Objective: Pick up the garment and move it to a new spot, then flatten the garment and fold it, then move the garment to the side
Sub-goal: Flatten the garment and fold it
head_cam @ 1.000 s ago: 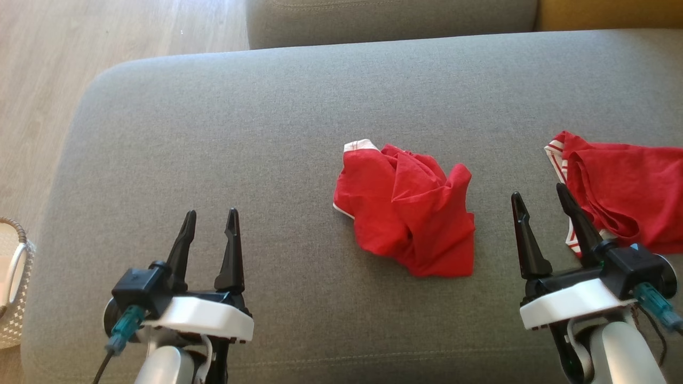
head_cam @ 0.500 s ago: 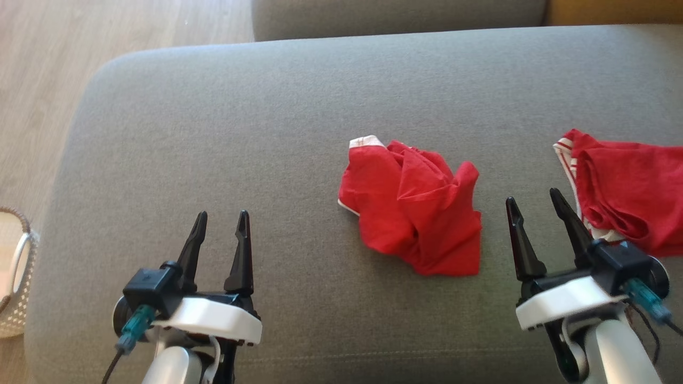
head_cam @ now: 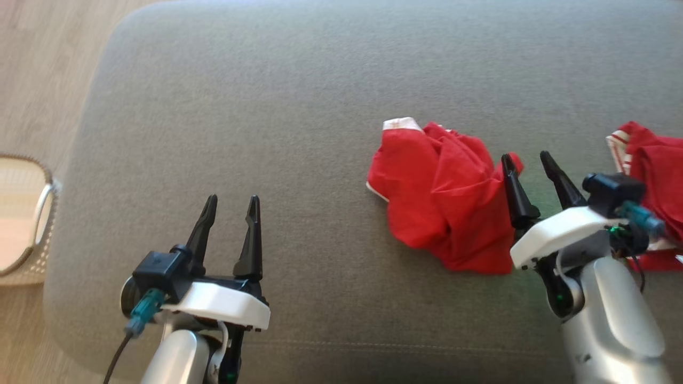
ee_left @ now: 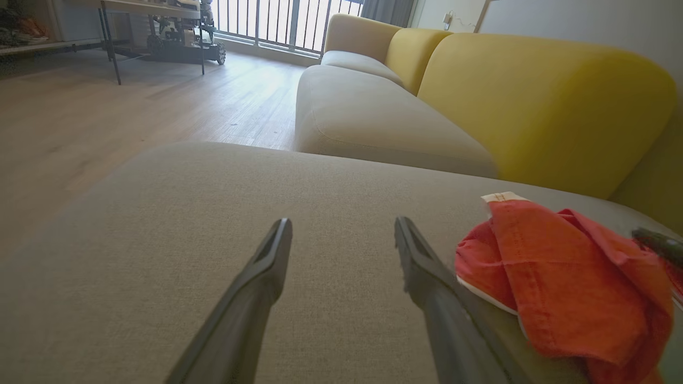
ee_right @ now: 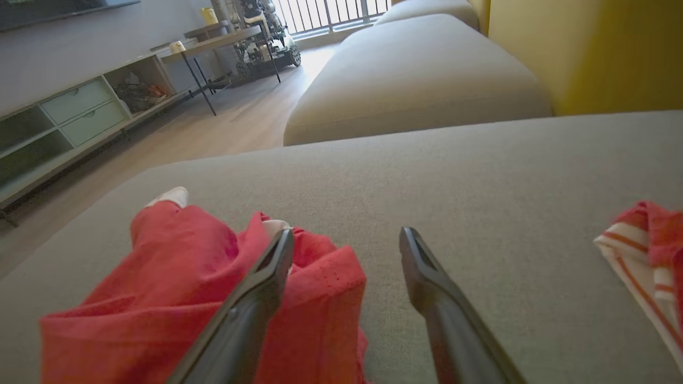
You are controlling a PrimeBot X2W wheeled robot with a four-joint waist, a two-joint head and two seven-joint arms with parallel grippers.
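A crumpled red garment (head_cam: 440, 197) with white trim lies on the grey sofa cushion (head_cam: 267, 106), right of centre. It also sits at the right of the left wrist view (ee_left: 560, 277) and at the lower left of the right wrist view (ee_right: 176, 298). My right gripper (head_cam: 525, 162) is open above the garment's right edge, its left finger over the cloth and its right finger over bare cushion. My left gripper (head_cam: 230, 205) is open over bare cushion, well to the garment's left. Both grippers hold nothing.
A second red garment with white stripes (head_cam: 648, 160) lies at the right edge, behind my right wrist. A woven basket (head_cam: 24, 224) stands on the wood floor left of the cushion. Another grey seat (ee_left: 373, 117) and a yellow backrest (ee_left: 533, 96) lie beyond.
My right gripper has moved forward and left to the garment's right edge. The head camera has shifted, so the whole scene sits differently. The left gripper has edged forward; both stay open.
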